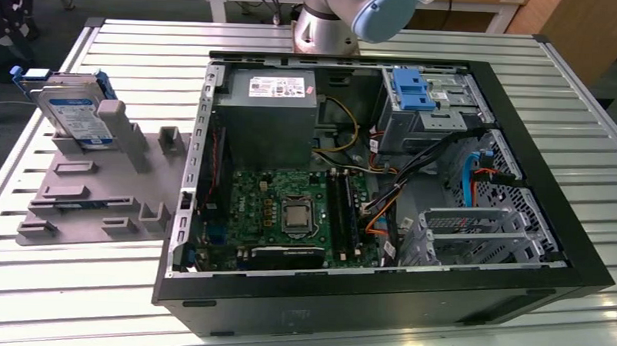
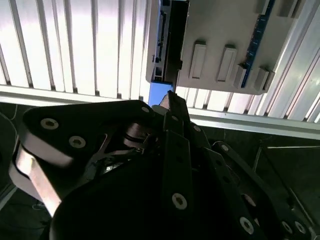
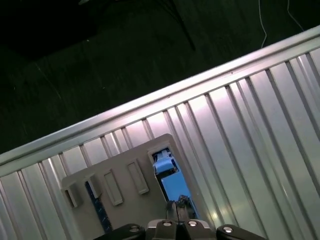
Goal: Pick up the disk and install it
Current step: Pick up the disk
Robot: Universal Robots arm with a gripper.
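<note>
With pincer [image 3: 177, 206] closed and empty, aimed at the upright disk [image 1: 73, 107], risks toppling it from the grey fixture [image 1: 92, 188] on descent.

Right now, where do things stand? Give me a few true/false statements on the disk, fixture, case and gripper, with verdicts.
1. The disk stands upright in the grey fixture block. True.
2. The disk is already installed in the computer case. False: it is in the fixture block, on the exterior view's left of the case.
3. The case is closed. False: its side is open and the motherboard shows.
4. The fixture block sits on the slatted metal table. True.
5. The gripper holds the disk. False: the disk sits free in the fixture block, and the gripper is apart from it.
</note>
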